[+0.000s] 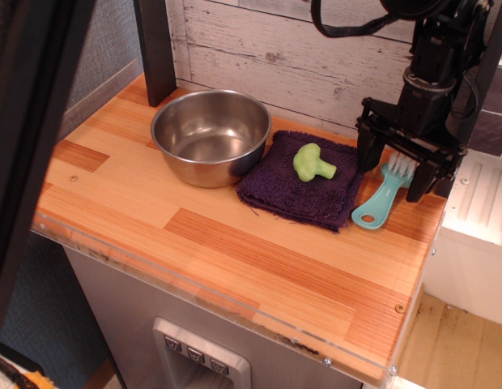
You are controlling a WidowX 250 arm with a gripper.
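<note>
Brush [383, 193], teal plastic with white bristles, lies at the far right of the wooden counter [235, 243], just right of the purple cloth [304, 190] bearing a green broccoli toy [312, 163]. It looks light and stiff; its narrow handle seems graspable. Gripper [397, 174] hovers over the bristles, jaws apart.
</note>
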